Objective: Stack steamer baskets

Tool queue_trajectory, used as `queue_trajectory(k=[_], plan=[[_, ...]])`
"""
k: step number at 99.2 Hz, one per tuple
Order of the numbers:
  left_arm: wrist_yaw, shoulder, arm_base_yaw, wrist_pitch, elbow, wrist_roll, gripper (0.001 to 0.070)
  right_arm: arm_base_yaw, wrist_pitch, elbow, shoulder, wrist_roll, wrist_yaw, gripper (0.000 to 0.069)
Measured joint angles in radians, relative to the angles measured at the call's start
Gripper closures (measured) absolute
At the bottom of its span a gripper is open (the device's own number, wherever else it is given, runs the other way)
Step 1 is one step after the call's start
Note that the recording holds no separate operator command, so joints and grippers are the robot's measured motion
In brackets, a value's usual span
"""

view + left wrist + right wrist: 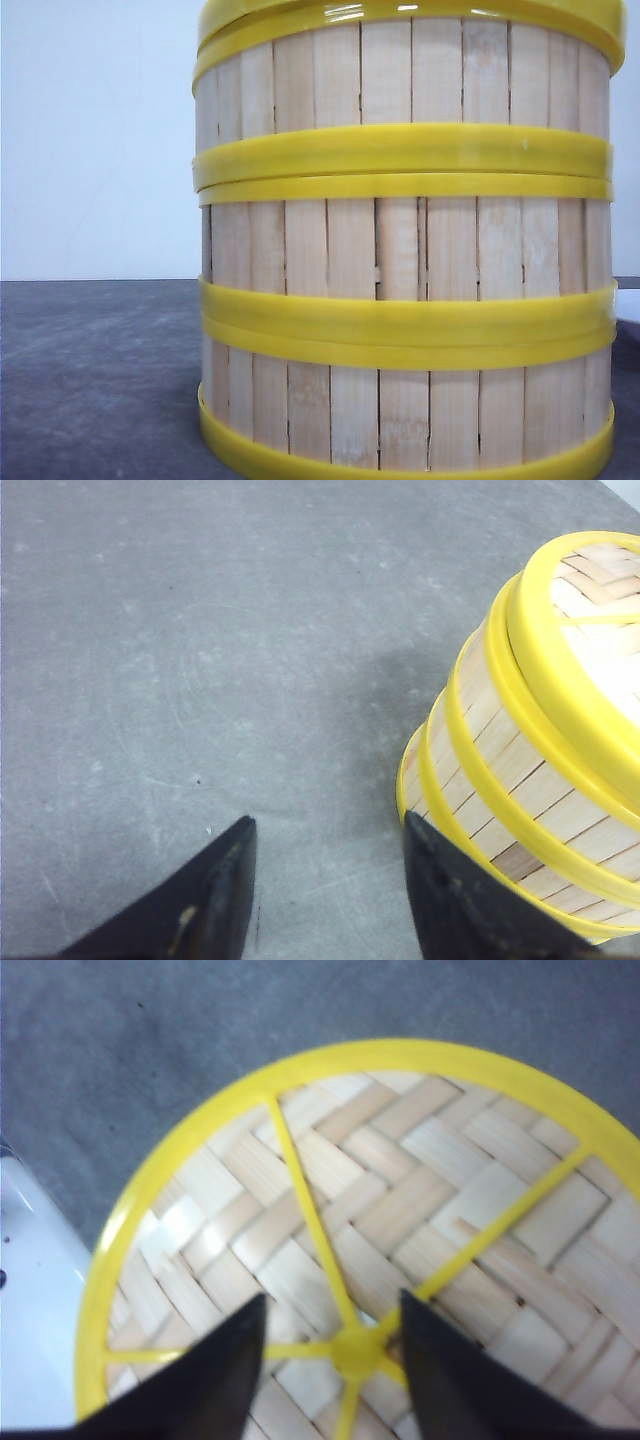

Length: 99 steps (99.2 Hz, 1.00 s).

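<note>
3 steamer baskets (405,250) stacked on grey table (95,380); surroundings bare.

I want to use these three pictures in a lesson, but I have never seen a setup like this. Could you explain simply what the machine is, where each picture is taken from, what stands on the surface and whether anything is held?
This is a robot with two arms, each ending in a two-fingered gripper. One picture looks forward over the grey table and is filled by a stack of steamer baskets: three tiers of pale slats with yellow rims. The other two come from cameras on the wrists. The left gripper is open beside the stack, holding nothing. The right gripper is open above the top basket's woven surface, also holding nothing.
</note>
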Motion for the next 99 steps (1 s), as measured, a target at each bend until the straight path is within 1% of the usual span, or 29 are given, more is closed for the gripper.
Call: queue_trajectory(k=[7, 16, 27, 45, 59, 76, 87, 99], plan=[[0.000, 0.000, 0.000, 0.000, 0.000, 0.000, 0.0436, 0.000, 0.032, 0.000, -0.002, 0.002, 0.004, 0.0377], [0.000, 0.000, 0.000, 0.000, 0.000, 0.000, 0.0436, 0.000, 0.060, 0.000, -0.024, 0.003, 0.053, 0.0371], [0.000, 0.000, 0.000, 0.000, 0.000, 0.000, 0.0436, 0.000, 0.070, 0.000, -0.100, 0.008, 0.161, 0.0370], [0.000, 0.000, 0.000, 0.000, 0.000, 0.000, 0.0436, 0.027, 0.052, 0.000, -0.288, 0.037, 0.376, 0.0370], [0.000, 0.000, 0.000, 0.000, 0.000, 0.000, 0.0436, 0.064, -0.023, 0.001, -0.446, 0.074, 0.520, 0.0370], [0.000, 0.000, 0.000, 0.001, 0.000, 0.000, 0.0436, 0.078, -0.219, 0.005, -0.602, 0.138, 0.661, 0.0370], [0.000, 0.000, 0.000, 0.002, 0.000, 0.000, 0.0436, 0.078, -0.323, 0.005, -0.656, 0.177, 0.700, 0.0370], [0.000, 0.000, 0.000, 0.008, 0.000, 0.000, 0.0437, 0.078, -0.328, 0.005, -0.695, 0.199, 0.700, 0.0370]])
